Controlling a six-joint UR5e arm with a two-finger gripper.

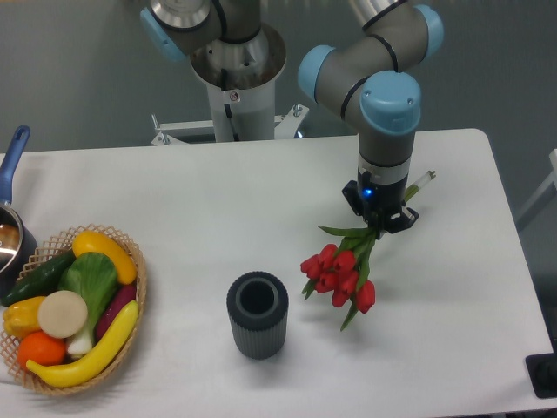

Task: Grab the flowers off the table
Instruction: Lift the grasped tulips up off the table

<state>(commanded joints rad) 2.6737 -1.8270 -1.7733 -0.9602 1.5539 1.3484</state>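
The flowers [338, 272], a small bunch of red tulips with closed buds, are at the right side of the table [261, 183], to the right of the dark ribbed vase [258, 314] and near it. The red heads point down toward the front edge, nearest the vase, while the green stems and narrow leaves run up and to the right, away from it. A pale stem end pokes out beyond the arm, farther right of the vase and higher in view.

The gripper [379, 223] stands directly over the stems, up and to the right of the vase, with the wrist pointing straight down. Its dark fingers sit on either side of the green stems where the leaves spread out, and they appear clenched on the flowers, though the fingertips are small and partly hidden by the leaves, so the contact itself is hard to see. Whether the bunch rests on the tabletop or hangs just above it cannot be told from this view.

The vase is upright, a short cylinder with its open mouth facing up, near the front middle of the table.

Well to the left of the vase, at the table's left edge, a wicker basket [137, 287] holds toy fruit and vegetables: yellow bananas, an orange, a cucumber, a leafy green and a purple aubergine. Farther left and above the basket, a pot with a blue handle [16, 148] is cut off by the frame.
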